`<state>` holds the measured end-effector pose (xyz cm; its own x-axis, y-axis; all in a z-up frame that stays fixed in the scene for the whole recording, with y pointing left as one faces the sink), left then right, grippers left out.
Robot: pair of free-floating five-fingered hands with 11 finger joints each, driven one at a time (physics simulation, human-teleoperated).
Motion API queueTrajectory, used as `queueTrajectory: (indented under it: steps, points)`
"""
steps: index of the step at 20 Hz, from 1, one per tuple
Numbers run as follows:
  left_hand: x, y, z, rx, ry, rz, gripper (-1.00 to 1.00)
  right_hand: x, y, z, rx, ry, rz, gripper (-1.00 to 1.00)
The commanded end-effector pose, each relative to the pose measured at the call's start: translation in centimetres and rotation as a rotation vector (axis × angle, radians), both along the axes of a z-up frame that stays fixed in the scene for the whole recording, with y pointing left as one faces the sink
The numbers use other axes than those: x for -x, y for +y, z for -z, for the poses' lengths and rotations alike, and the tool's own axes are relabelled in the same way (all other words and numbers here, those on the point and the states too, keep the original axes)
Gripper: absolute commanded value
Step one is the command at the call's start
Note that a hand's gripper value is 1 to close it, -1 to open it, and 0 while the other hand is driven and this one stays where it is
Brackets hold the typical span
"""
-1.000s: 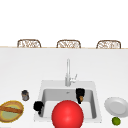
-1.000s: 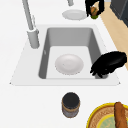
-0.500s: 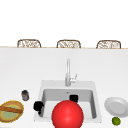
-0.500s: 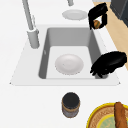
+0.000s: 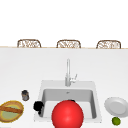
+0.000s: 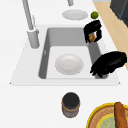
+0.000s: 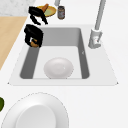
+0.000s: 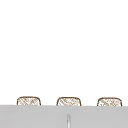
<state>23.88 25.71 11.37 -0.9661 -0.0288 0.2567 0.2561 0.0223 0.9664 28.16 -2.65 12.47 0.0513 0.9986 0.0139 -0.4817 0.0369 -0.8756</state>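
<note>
A small brown lump [image 6: 91, 37], judged light and firm, is gripped by the curled right hand [image 6: 93, 30] above the sink's [image 6: 32, 72] front edge; the left hand [image 6: 110, 63] hangs relaxed nearby.

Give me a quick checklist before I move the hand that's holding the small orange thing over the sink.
1. Grip: the right hand has its fingers curled round the small orange thing: ok.
2. What the orange thing is: cannot tell.
3. Left hand is open, apart from the right hand, over the sink's left front corner: ok.
4. Plate lies flat in the basin with nothing on it: ok.
5. Faucet stands across the basin from both hands: ok.
6. Front view of the grip: a red ball mostly hides the right hand there: not ok.
</note>
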Motion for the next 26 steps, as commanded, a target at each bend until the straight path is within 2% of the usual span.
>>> queueTrajectory:
  steps: [1,3,14,26]
  points:
    - [0.0,0.0,0.0,0.0,0.0,0.0,0.0,-1.9,0.5,3.1,0.0,-0.019,-0.01,1.0]
    - [0.0,0.0,0.0,0.0,0.0,0.0,0.0,-3.2,0.9,4.8,-0.009,0.0,-0.002,1.0]
    - [0.0,0.0,0.0,0.0,0.0,0.0,0.0,-7.5,1.0,13.4,-0.042,-0.001,-0.001,1.0]
    - [0.0,0.0,0.0,0.0,0.0,0.0,0.0,-11.7,0.9,19.1,-0.038,0.004,-0.01,1.0]
